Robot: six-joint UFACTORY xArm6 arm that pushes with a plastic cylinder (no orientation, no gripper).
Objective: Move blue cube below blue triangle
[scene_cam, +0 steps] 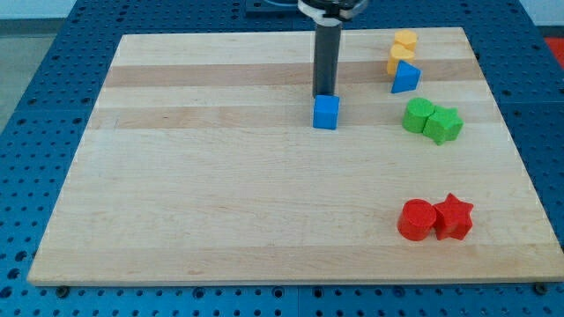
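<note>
In the camera view, a pale wooden bench (pixel 220 202) fills most of the frame, its top made of long planks whose grain runs from the view's left to the view's right. It lies on a blue pegboard base (pixel 35 114) dotted with rows of small holes, which shows on all sides of the wood.

The dark rod comes down from the view's top, and my tip (pixel 324 94) sits right at the upper edge of the blue cube (pixel 326 112), touching or very nearly so. There are no fingers on this arm, only the rod, so nothing is held.

The blue cube stands near the middle of the bench, a little toward the view's top. The blue triangle (pixel 405 77) is well apart from it, toward the view's right and slightly higher in the view. Just above the triangle, touching it, are two yellow blocks (pixel 403 50), one behind the other; their shapes are hard to make out.

Below the triangle, near it, two green blocks (pixel 432 119) sit pressed together. Further toward the view's bottom right, a red cylinder (pixel 415 219) and a red star (pixel 454 217) stand side by side, touching.
</note>
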